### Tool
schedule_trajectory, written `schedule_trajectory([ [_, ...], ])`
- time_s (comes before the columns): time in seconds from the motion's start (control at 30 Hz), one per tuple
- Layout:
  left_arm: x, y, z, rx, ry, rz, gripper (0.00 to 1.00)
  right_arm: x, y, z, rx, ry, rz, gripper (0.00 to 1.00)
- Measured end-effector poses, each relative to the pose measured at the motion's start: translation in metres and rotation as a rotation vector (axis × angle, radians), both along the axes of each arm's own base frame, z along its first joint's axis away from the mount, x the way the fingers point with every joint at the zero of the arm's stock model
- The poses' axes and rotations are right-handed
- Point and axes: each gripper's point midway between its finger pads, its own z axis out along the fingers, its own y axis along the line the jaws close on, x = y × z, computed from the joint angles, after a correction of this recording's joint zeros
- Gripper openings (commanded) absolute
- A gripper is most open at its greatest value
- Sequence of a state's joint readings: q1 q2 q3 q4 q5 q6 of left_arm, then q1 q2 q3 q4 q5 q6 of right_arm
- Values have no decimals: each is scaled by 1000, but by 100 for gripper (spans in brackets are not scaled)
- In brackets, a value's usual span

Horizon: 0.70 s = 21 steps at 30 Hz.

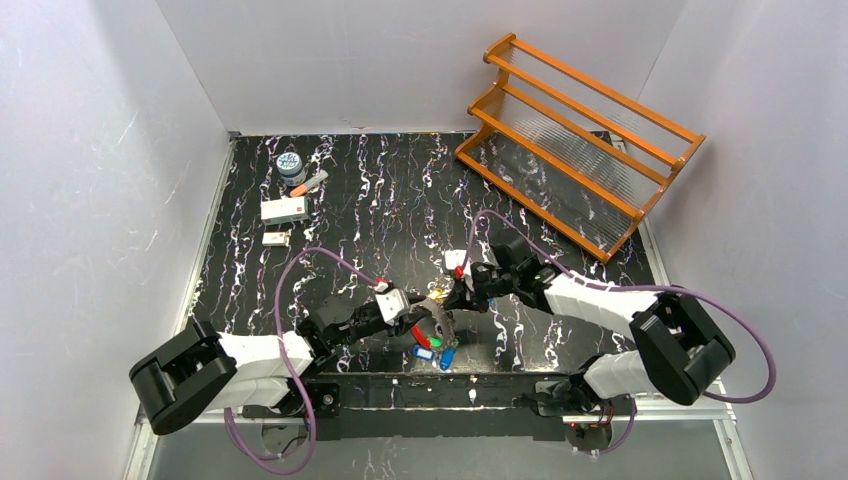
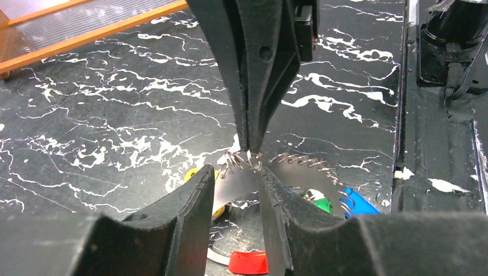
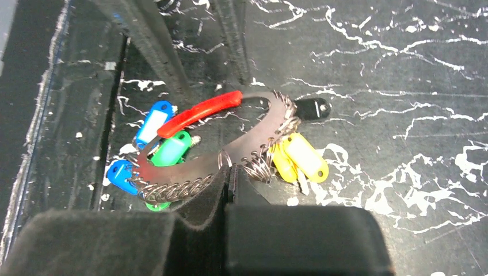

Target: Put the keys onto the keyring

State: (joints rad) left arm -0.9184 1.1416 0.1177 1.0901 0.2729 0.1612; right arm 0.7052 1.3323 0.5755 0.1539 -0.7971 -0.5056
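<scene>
The black marbled desk point(image 1: 380, 190) carries an orange tiered rack point(image 1: 580, 140) at the back right. A small round blue-topped jar point(image 1: 290, 165) stands at the back left, its contents not visible. The keyring point(image 3: 253, 144) is near the front edge, between the arms. The right claw point(image 2: 251, 150) is pressed together on its small wire loops. The left claw point(image 2: 236, 175) stands spread just short of its band. A yellow tag point(image 3: 302, 156), a green tag point(image 3: 171, 150) and a blue tag point(image 3: 152, 123) cluster around it, and a black-headed key point(image 3: 313, 108) is at its end.

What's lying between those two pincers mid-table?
Only the keyring. The right pincer is shut on one of its small rings; the left pincer stands open at its edge. The right wrist view shows it best.
</scene>
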Motion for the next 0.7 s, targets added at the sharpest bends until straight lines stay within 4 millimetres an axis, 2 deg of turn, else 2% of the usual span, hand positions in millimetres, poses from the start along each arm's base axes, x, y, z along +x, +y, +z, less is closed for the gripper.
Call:
schedule_trajectory([
  [0.2, -1, -1, -12, 44, 18, -15, 29, 8, 3, -14, -111, -22, -29, 1],
  [0.37, -6, -8, -24, 83, 55, -61, 22, -2, 7, -29, -207, -39, -3, 1],
  [0.57, -10, -12, -35, 118, 84, -100, 19, -5, 11, -27, -211, -58, 13, 1],
  [0.7, -11, -13, -40, 130, 93, -107, 13, -4, 14, -15, -178, -81, 13, 1],
])
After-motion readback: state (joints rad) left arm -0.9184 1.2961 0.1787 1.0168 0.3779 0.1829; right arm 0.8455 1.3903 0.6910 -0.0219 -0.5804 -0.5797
